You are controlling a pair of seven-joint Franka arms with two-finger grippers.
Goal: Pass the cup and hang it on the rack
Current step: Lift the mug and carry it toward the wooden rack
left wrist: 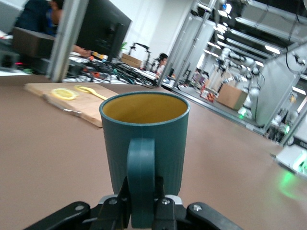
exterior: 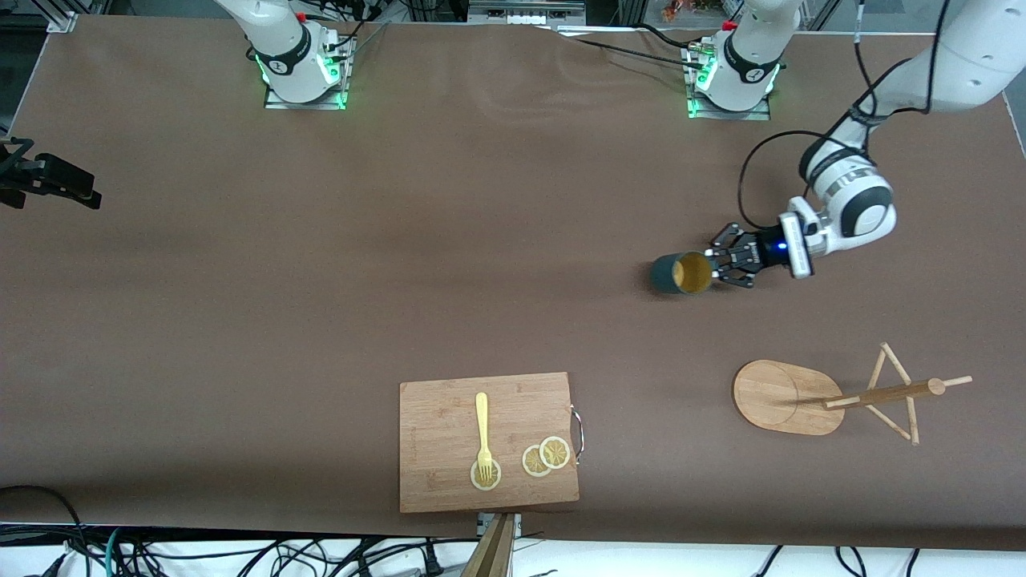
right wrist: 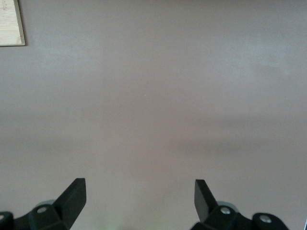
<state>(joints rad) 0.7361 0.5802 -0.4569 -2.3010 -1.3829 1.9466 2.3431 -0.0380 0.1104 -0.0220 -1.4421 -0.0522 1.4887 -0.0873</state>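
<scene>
The left gripper (exterior: pixel 716 265) is clamped on the side handle of the small dark teal mug with a ribbed outer wall and a yellowish-tan inside (exterior: pixel 682 273). In the left wrist view the cup (left wrist: pixel 145 143) stands upright just ahead of the fingers (left wrist: pixel 163 209), its handle pinched between them. In the front view the cup sits at the gripper's tip, toward the right arm's end of the table from it, low over the brown table (exterior: pixel 321 320); whether its bottom touches the table cannot be told.

The light bamboo mug stand with a flat oval base, one central post and thin crossing pegs (exterior: pixel 834 397) is nearer to the front camera than the left gripper and well apart from it, at the left arm's end of the table.

A rectangular wooden cutting board with a small metal handle (exterior: pixel 489 453) lies nearer to the front camera than the left gripper, toward the right arm's end from it. A pale yellow fork (exterior: pixel 482 431) lies on it, its tines on one of the three round lemon slices (exterior: pixel 547 457); the other two slices overlap beside the metal handle. In the left wrist view the board (left wrist: pixel 72 100) shows past the cup.

The right gripper (exterior: pixel 48 183) waits at the right arm's end of the table, well apart from the cup. In the right wrist view its fingers (right wrist: pixel 72 196) are spread wide above bare table, with a corner of the board (right wrist: pixel 10 23) at the frame's edge.
</scene>
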